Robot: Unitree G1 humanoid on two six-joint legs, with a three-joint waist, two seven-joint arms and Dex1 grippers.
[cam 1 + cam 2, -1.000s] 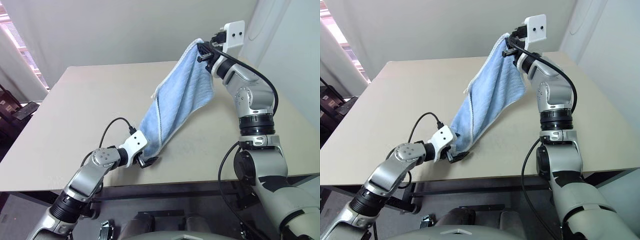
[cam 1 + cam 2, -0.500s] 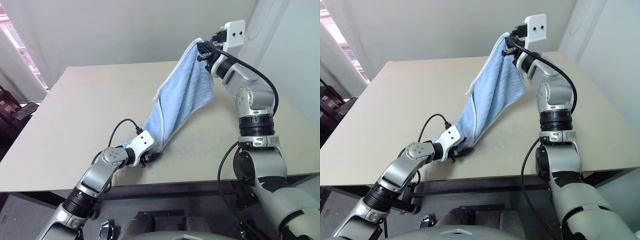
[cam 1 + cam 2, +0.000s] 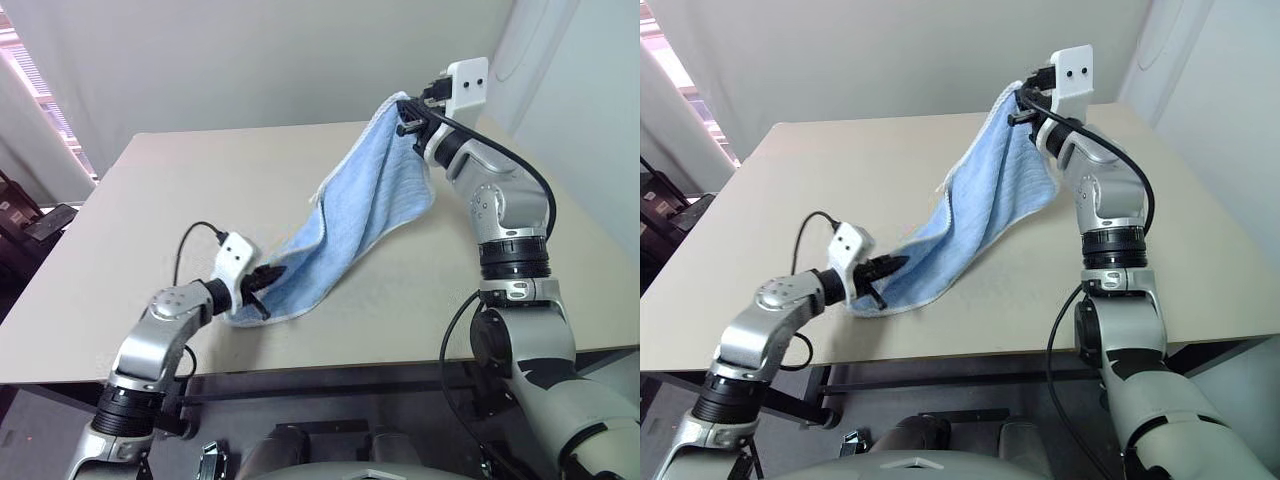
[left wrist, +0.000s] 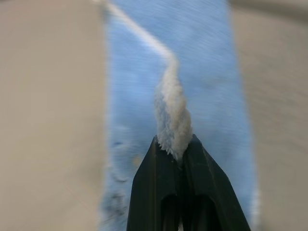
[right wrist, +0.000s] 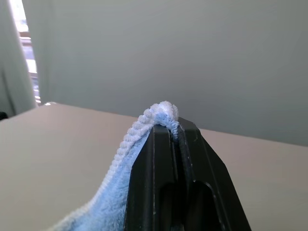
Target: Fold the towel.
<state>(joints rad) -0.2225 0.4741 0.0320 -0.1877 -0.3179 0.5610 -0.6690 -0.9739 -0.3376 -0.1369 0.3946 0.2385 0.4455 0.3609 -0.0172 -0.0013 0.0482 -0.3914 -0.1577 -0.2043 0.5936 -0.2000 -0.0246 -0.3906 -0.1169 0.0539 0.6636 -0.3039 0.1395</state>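
Head views: the towel [image 3: 360,215] is strung slantwise between both arms, its long axis running from the right end effector [image 3: 408,112], clamped on a top corner high over the desk [image 3: 120,250], down to the left end effector [image 3: 268,274], pinched on a low corner w/ the bottom edge sagging near the desk's front. L wrist view: a white-edged corner is seen nipped between the closed fingers [image 4: 149,185]. R wrist view: the hem is likewise gripped at the tips, so the next spread prob. turns on the left, lower hand.

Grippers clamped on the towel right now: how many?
2. The right gripper pinches the towel at its raised upper corner; the left gripper pinches the lower end, near the table's front edge.
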